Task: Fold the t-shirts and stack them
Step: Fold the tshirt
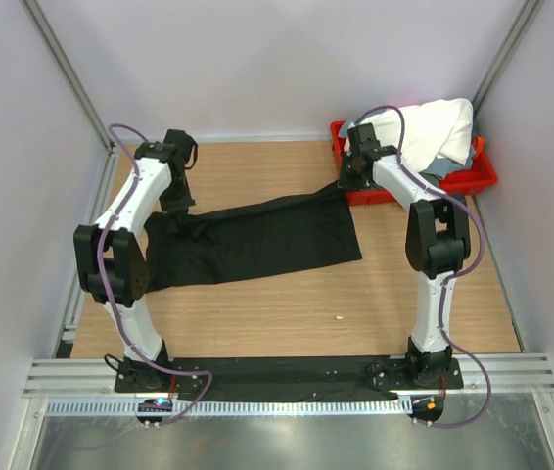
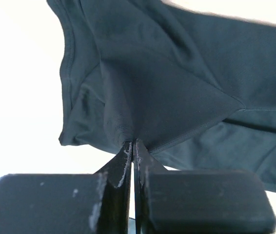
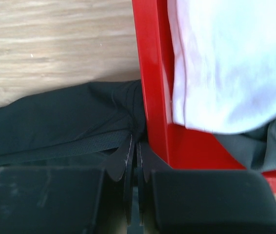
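The black t-shirt (image 1: pixel 248 240) is stretched across the wooden table between both grippers. My left gripper (image 1: pixel 177 201) is shut on its left end, where the cloth bunches at the fingertips (image 2: pixel 132 144) and hangs from them. My right gripper (image 1: pixel 349 176) is shut on its right end (image 3: pixel 69 122), close against the red tray's wall (image 3: pixel 152 83). The white t-shirt (image 1: pixel 432 127) lies heaped in the tray and stays inside its rim in the right wrist view (image 3: pixel 226 63). The grey t-shirt (image 1: pixel 432 168) peeks out under it.
The red plastic tray (image 1: pixel 473 178) stands at the back right corner of the table (image 1: pixel 287 308). Grey walls and metal frame posts close in the sides. A black strip and a metal rail run along the near edge by the arm bases.
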Controlling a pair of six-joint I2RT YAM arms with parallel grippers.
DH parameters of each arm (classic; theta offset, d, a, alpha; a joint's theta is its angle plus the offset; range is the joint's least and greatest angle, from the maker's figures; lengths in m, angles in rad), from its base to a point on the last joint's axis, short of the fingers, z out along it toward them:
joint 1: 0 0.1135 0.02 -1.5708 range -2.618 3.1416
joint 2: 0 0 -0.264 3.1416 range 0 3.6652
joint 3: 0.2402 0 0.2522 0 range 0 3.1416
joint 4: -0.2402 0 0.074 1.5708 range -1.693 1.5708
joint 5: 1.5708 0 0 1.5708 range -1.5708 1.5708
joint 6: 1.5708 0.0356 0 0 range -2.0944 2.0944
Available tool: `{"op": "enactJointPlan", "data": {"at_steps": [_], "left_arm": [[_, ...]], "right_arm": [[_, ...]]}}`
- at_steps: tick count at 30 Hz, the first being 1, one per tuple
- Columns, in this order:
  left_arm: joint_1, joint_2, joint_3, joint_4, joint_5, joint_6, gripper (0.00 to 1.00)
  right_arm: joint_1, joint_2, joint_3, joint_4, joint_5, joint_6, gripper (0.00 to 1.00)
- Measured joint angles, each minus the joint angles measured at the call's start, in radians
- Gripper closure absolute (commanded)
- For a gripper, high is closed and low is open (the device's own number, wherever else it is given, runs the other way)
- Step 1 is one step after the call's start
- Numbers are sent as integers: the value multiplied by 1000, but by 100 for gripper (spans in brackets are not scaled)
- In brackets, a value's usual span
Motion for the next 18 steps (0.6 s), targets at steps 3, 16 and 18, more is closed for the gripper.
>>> {"op": "enactJointPlan", "data": {"at_steps": [3, 16, 18], "left_arm": [[0, -32, 0, -5, -12, 3, 100], [0, -93, -153, -6, -19, 11, 74], [0, -109, -206, 0, -8, 18, 51]], "right_arm": [[0, -25, -40, 6, -8, 6, 90], [0, -100, -248, 55, -23, 82, 47], [0, -113, -289, 52, 11, 95, 22]]}}
